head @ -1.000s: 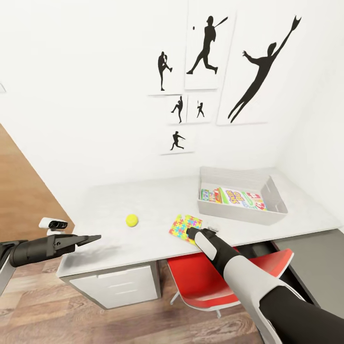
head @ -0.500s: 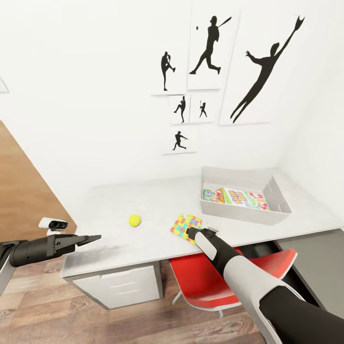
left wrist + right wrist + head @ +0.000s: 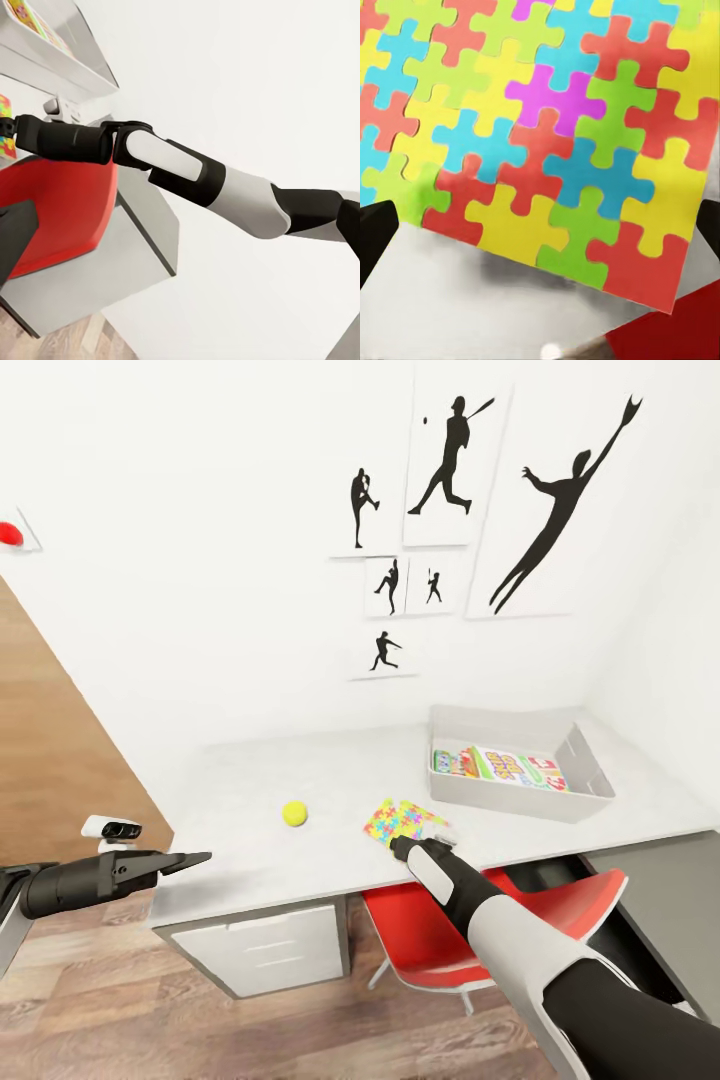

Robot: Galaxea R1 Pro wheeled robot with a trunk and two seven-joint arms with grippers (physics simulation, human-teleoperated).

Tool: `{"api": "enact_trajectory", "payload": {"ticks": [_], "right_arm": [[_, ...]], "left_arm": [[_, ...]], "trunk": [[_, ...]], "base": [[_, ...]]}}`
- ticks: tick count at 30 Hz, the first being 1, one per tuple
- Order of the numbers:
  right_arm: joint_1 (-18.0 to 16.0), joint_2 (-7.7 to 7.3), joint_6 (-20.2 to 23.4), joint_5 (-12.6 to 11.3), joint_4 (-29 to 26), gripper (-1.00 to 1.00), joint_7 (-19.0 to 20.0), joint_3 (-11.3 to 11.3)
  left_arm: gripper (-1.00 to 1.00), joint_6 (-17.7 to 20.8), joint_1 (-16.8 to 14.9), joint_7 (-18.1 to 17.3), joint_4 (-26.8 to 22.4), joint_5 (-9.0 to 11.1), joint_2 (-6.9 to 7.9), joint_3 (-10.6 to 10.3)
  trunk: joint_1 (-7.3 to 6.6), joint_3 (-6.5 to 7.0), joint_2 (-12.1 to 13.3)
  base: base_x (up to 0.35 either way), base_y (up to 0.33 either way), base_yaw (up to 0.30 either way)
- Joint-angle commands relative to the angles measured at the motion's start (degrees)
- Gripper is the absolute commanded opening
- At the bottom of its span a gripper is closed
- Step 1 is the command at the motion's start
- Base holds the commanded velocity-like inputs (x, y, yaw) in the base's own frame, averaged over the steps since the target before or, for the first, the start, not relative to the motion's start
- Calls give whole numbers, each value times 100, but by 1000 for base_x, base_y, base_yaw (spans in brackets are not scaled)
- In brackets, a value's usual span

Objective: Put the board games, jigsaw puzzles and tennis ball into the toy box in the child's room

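One table [image 3: 260,850] with a pale grey top stands against a white wall. Counted on it: one toy box [image 3: 520,800], one tennis ball [image 3: 294,813] and two overlapping jigsaw puzzles [image 3: 400,821].

The toy box sits at the 2 o'clock side of the tabletop, near the corner of the room. Inside it lie printed board games [image 3: 500,767]; at least two covers are visible, and an exact count cannot be made. The tennis ball rests alone on the bare top at about 9 o'clock from the jigsaw puzzles, well apart from the toy box. The jigsaw puzzles lie near the front edge of the table, at 8 o'clock from the toy box.

The right gripper [image 3: 398,847] is positioned at the front edge of the table, at the near edge of the jigsaw puzzles. In the right wrist view the jigsaw puzzles lie flat on the tabletop with the two dark fingertips [image 3: 375,236] spread wide at either side, gripping nothing.

The left gripper [image 3: 195,857] is held off the 9 o'clock end of the table, above the wood floor [image 3: 120,1010]; its fingers appear spread wide and empty.

One red chair [image 3: 450,950] is tucked under the table. Six black silhouette posters [image 3: 455,470] hang on the wall.
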Motion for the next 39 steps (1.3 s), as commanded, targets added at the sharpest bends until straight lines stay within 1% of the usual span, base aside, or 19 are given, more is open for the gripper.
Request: {"api": "enact_trajectory", "payload": {"ticks": [1, 5, 10, 16, 24, 32, 39], "right_arm": [[-8, -4, 25, -28, -8, 100, -44, 45], [-7, -4, 25, -28, -8, 100, -44, 50], [-10, -4, 25, -28, -8, 100, -44, 46], [-11, -5, 25, -20, -8, 100, -44, 46], [-11, -4, 25, -19, -8, 100, -44, 45], [-11, -4, 26, -20, -8, 100, -44, 45], [-11, -4, 25, -19, -16, 100, -44, 45]], "left_arm": [[100, 61, -4, -21, 0, -1, 2, -2], [100, 64, -4, -21, 0, -1, 3, -2], [100, 61, -4, -21, 0, -1, 2, -2], [100, 61, -4, -21, 0, -1, 2, -2], [100, 61, -4, -21, 0, -1, 2, -2], [100, 61, -4, -21, 0, -1, 2, -2], [100, 56, -4, -21, 0, -1, 2, -2]], "trunk": [[2, -12, -12], [2, -12, -12], [2, -12, -12], [2, -12, -12], [2, -12, -12], [2, -12, -12], [2, -12, -12]], "base": [[-182, 136, 0], [-173, 160, 0], [-38, 52, 0], [-3, -133, 0], [0, -29, 0], [133, -1, 0], [49, -3, 0]]}}
